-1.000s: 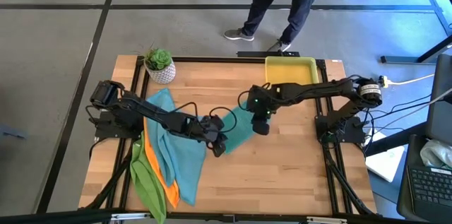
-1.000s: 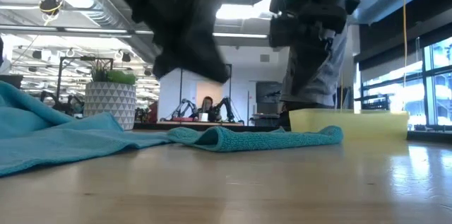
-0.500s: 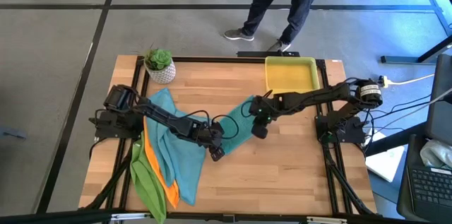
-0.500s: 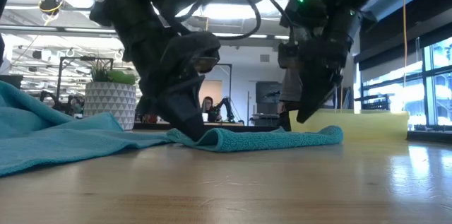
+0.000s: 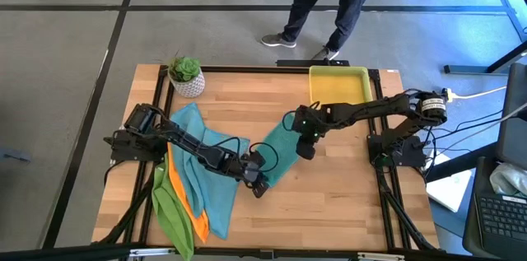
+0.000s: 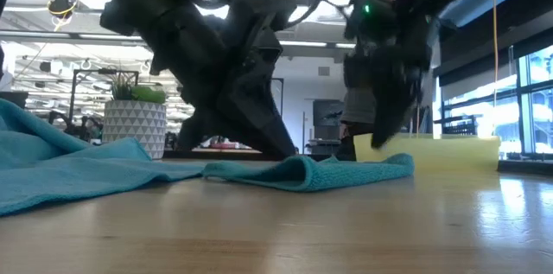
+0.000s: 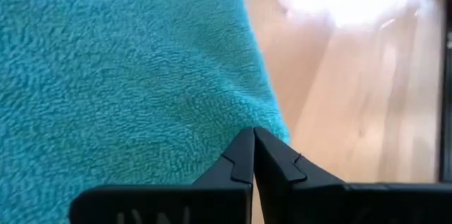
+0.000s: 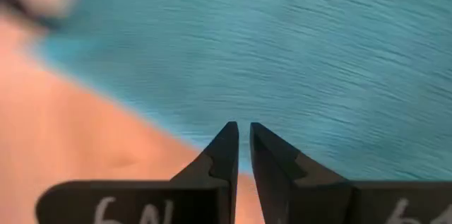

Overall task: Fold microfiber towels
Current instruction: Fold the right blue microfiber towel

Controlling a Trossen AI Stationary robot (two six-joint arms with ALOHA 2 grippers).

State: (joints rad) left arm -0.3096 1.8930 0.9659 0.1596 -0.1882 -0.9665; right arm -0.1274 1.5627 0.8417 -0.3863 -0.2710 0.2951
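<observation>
Teal towel: lying rumpled beside the yellow tray.
Pile: teal, orange, green, farther from it.

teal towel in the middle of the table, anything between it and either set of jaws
Nothing visible. The left gripper is shut on the teal towel at its near edge, and the right gripper sits at the towel's far edge, jaws nearly closed. The pile and the yellow tray lie close to it, with bare wooden table elsewhere around it.
</observation>
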